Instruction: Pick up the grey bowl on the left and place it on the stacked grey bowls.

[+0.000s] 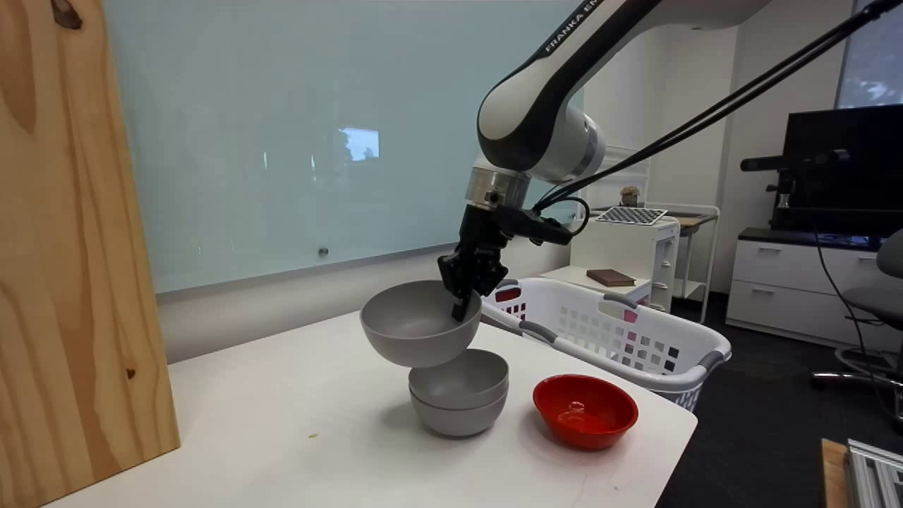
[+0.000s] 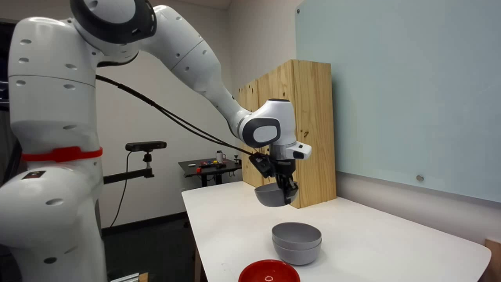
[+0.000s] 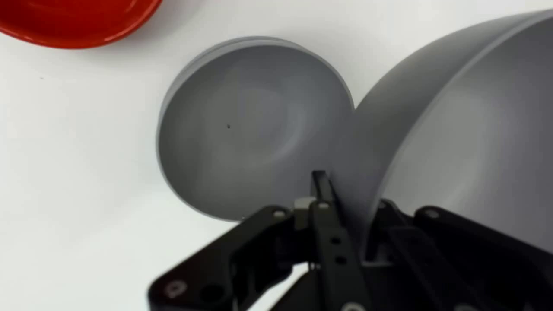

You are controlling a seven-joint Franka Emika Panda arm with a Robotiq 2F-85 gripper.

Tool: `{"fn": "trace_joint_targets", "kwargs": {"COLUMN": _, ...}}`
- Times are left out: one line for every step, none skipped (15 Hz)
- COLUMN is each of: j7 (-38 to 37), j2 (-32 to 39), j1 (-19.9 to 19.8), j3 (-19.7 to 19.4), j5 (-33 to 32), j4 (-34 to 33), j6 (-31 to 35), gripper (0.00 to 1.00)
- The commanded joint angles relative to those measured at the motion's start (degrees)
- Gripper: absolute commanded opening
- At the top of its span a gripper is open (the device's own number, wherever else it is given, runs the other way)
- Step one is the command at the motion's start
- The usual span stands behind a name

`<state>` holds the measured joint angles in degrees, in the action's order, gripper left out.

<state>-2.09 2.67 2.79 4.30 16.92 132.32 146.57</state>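
- So the grey bowl (image 1: pixel 416 324) is up in the air above the surface (image 1: pixel 268 458), open side up with a bit of a tilt.
- The claw (image 3: pixel 352 211) is clamped on its rim — in the wrist view one finger's on the inside of the bowl's side, one's on the outside.
- An exterior view shows a gap between the held bowl's underside and the stacked grey bowls (image 2: pixel 296 244), so yeah, it's higher up and apart from them.
- In the wrist view the held bowl overlaps just the edge of the stack.
- I can make out two rims in the stack, nested and upright on the surface, plus a tiny dark speck (image 3: pixel 228 126) inside the top one.
- Glossy red bowl (image 1: pixel 585 413) sits near the stack, some surface between them.
- Little yellowish bit (image 1: pixel 312 435) on the surface too — too small to tell what it is.
- The arm (image 2: pixel 270 129) reaches down from above.
- Tall wooden cabinet (image 2: pixel 315 133) stands at the far end in an exterior view, near a pale glass board (image 2: pixel 399 98).
- White laundry basket (image 1: pixel 628 369) beside the surface, brown book (image 1: pixel 610 278) on a white shelf (image 1: pixel 575 274) behind it.
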Motion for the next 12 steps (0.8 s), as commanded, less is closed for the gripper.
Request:
{"fn": "trace_joint_targets", "kwargs": {"j7": -0.37, "j2": -1.05, "j1": -1.14, "j3": -1.66, "j5": -0.68, "j4": 0.17, "j6": -2.24, "gripper": 0.03}}
{"fn": "trace_joint_targets", "kwargs": {"j7": -0.18, "j2": -1.41, "j1": -1.55, "j3": -2.20, "j5": -0.55, "j4": 0.35, "j6": -2.63, "gripper": 0.03}}
{"fn": "trace_joint_targets", "kwargs": {"j7": 0.13, "j2": -1.75, "j1": -1.96, "j3": -2.72, "j5": -0.27, "j4": 0.52, "j6": -2.75, "gripper": 0.03}}
{"fn": "trace_joint_targets", "kwargs": {"j7": 0.43, "j2": -2.06, "j1": -2.44, "j3": -3.28, "j5": 0.22, "j4": 0.69, "j6": -2.93, "gripper": 0.03}}
{"fn": "trace_joint_targets", "kwargs": {"j7": 0.68, "j2": -2.30, "j1": -2.85, "j3": -3.74, "j5": 0.48, "j4": 0.80, "j6": -3.08, "gripper": 0.03}}
{"fn": "trace_joint_targets", "kwargs": {"j7": 0.97, "j2": -2.41, "j1": -3.29, "j3": -4.25, "j5": 0.68, "j4": 0.96, "j6": -3.31, "gripper": 0.03}}
{"fn": "trace_joint_targets", "kwargs": {"j7": 1.07, "j2": -2.60, "j1": -3.59, "j3": -4.66, "j5": 0.82, "j4": 1.13, "j6": -3.51, "gripper": 0.03}}
{"fn": "trace_joint_targets", "kwargs": {"j7": 1.35, "j2": -2.71, "j1": -3.92, "j3": -5.00, "j5": 1.01, "j4": 1.42, "j6": -3.37, "gripper": 0.03}}
{"fn": "trace_joint_targets", "kwargs": {"j7": 1.52, "j2": -2.73, "j1": -4.17, "j3": -5.30, "j5": 1.24, "j4": 1.62, "j6": -3.52, "gripper": 0.03}}
{"fn": "trace_joint_targets", "kwargs": {"j7": 1.67, "j2": -2.55, "j1": -4.39, "j3": -5.58, "j5": 1.57, "j4": 1.86, "j6": -3.62, "gripper": 0.03}}
{"fn": "trace_joint_targets", "kwargs": {"j7": 1.64, "j2": -2.41, "j1": -4.55, "j3": -5.81, "j5": 1.75, "j4": 2.10, "j6": -3.65, "gripper": 0.03}}
{"fn": "trace_joint_targets", "kwargs": {"j7": 1.64, "j2": -2.26, "j1": -4.75, "j3": -6.00, "j5": 1.83, "j4": 2.38, "j6": -3.66, "gripper": 0.03}}
